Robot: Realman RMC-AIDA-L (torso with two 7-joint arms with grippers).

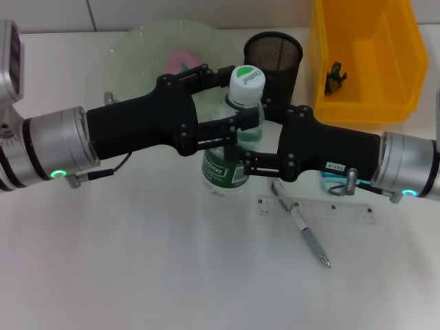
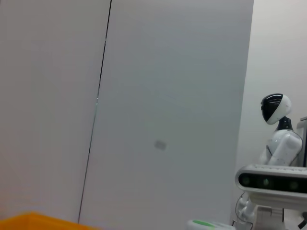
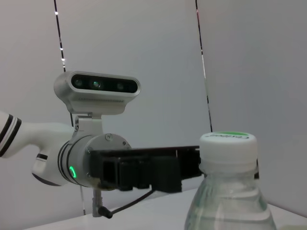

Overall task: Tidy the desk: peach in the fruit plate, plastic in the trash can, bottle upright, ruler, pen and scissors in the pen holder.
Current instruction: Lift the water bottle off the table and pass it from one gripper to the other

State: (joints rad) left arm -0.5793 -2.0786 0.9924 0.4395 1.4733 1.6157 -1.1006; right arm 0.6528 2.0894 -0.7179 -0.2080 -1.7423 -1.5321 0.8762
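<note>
I have both grippers, left gripper point(image 1: 227, 103) and right gripper point(image 1: 240, 155), clamping the upright water bottle point(image 1: 234, 148); uneven release could topple it onto the ruler point(image 1: 316, 210).

White tabletop point(image 1: 137, 268) bare and matte, spreading below and forward of the left gripper point(image 1: 237, 97) and the right gripper point(image 1: 240, 158). Pale grey wall panels point(image 2: 168, 86) stand well beyond the left gripper, split by a thin dark vertical seam point(image 2: 98, 110); small grey smudge point(image 2: 160, 144) on one panel. A white humanoid figure point(image 2: 277, 129) with a black visor stands far off past the panel edge.
</note>
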